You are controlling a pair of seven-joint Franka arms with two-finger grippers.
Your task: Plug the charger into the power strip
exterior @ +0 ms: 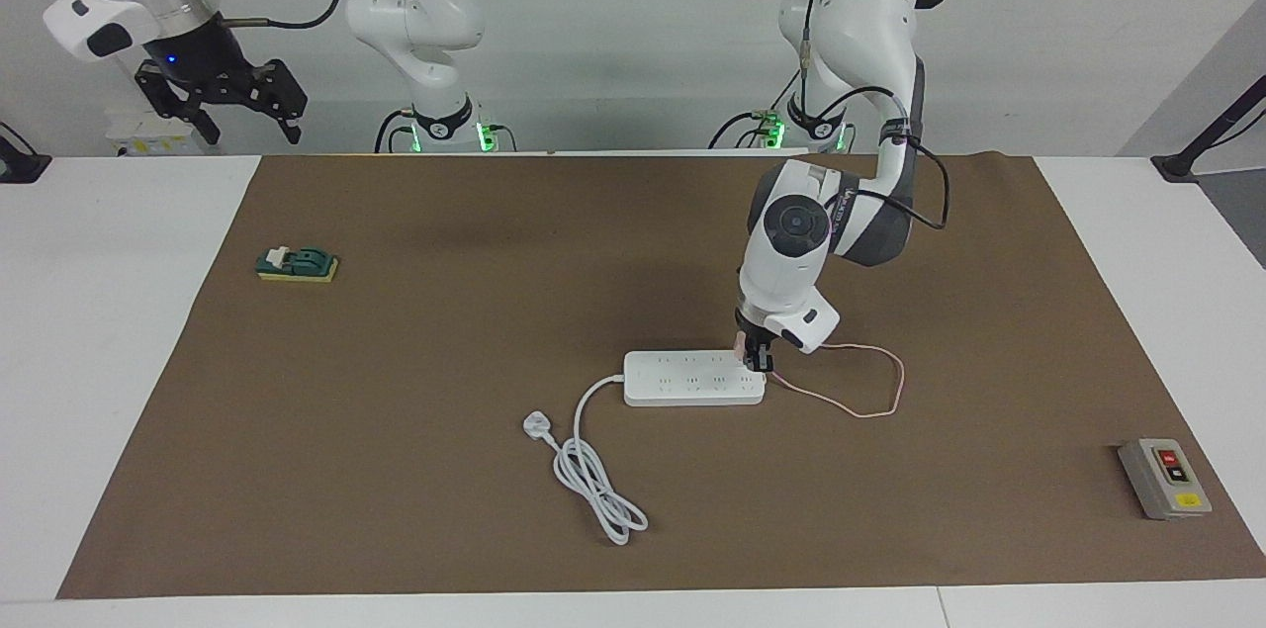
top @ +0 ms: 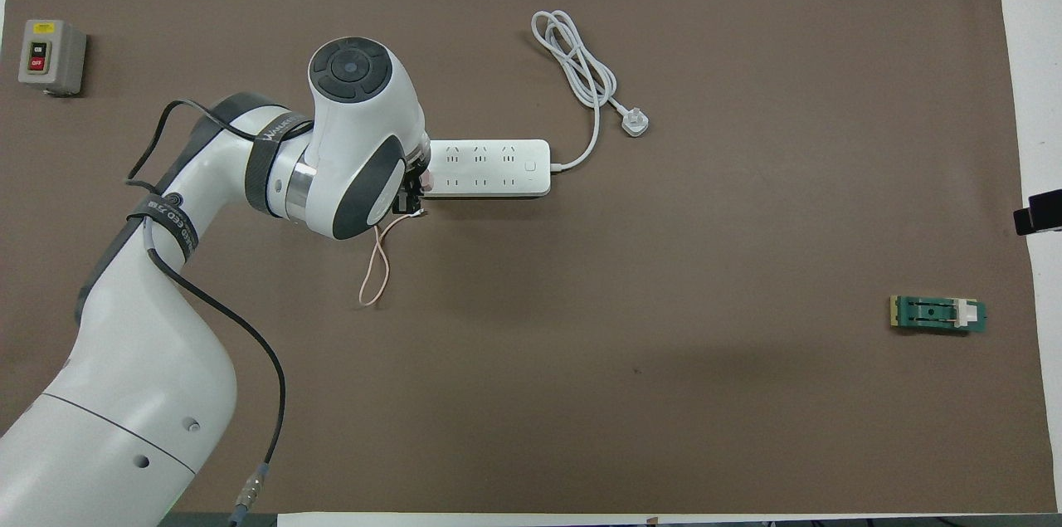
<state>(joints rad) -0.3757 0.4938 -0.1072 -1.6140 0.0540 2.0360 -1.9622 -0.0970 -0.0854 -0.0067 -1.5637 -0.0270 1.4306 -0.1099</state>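
So here's what we're seeing: the right pincer (exterior: 220,96) waits spread wide and empty, up off the surface (exterior: 119,331), well apart from the long flat white plastic power strip (exterior: 682,379). The strip's long axis runs between the two arms' ends of the surface. The left pincer (exterior: 754,358) is clamped shut on the small pale pink cube charger (exterior: 741,346), right over the strip's end toward the left arm. We'd say the plug sits just above or at the end sockets, so the next move is basically straight down. Its thin pink cable (exterior: 870,391) loops beside that end. Count: one strip, one charger, two pincers.
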